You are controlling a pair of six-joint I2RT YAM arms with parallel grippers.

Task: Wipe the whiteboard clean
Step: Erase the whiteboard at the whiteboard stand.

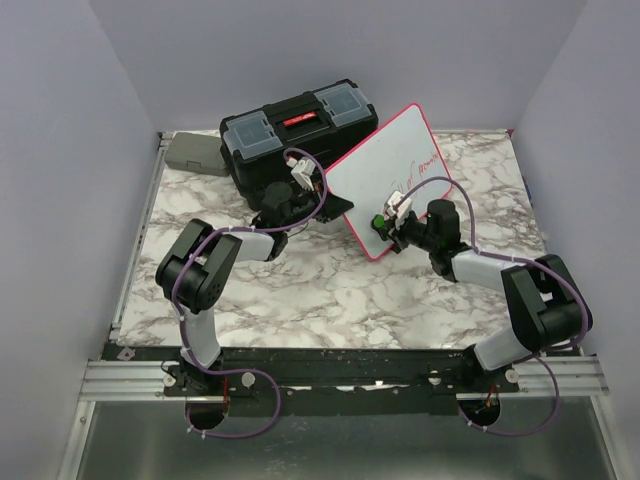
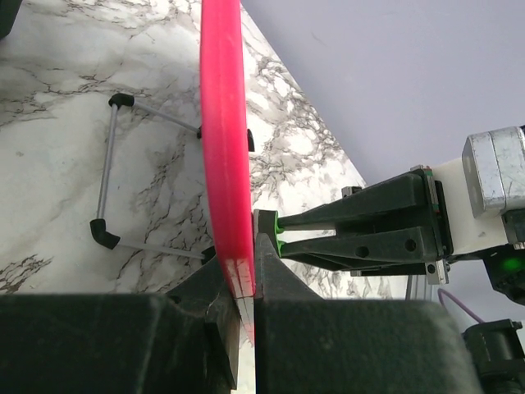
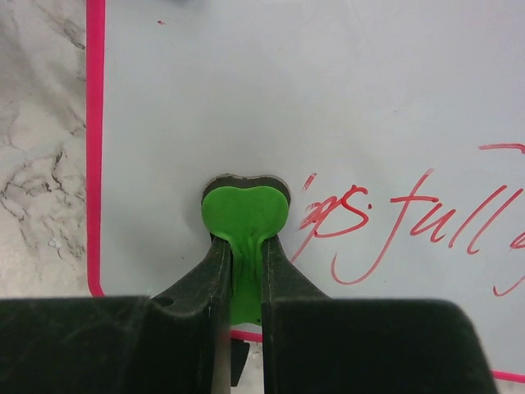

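Right now we see the whiteboard (image 1: 395, 175) standing on the marbled table (image 1: 300, 290), right of centre and towards the back, tilted on its wire stand (image 2: 107, 176). Its white face is turned towards the right arm. Its far left corner is just beside a black toolbox (image 1: 295, 130) at the back of the table, though we cannot tell whether the two touch. A grey box (image 1: 193, 152) lies to the left of the toolbox, near the table's back left corner.

The left gripper (image 2: 244, 279) is clamped on the board's pink-red frame (image 2: 223, 123). In the left wrist view we look along the frame edge-on, with one finger pressed on each side of it. From above, this grip is on the board's left edge.

The right gripper (image 3: 246, 263) has its fingers closed on the stem of a green heart-shaped pad (image 3: 244, 209). The pad lies flat against the white face, with a darker layer showing behind its upper rim. It sits low on the board, close to the frame's bottom edge and not far from the left side. In the left wrist view we see the green tip meeting the board just opposite the left arm's grip.

Red handwriting (image 3: 394, 217) runs across the face to the right of the pad, starting just beside it. The first strokes look smudged. We can read the word "full", but not the rest with any certainty.
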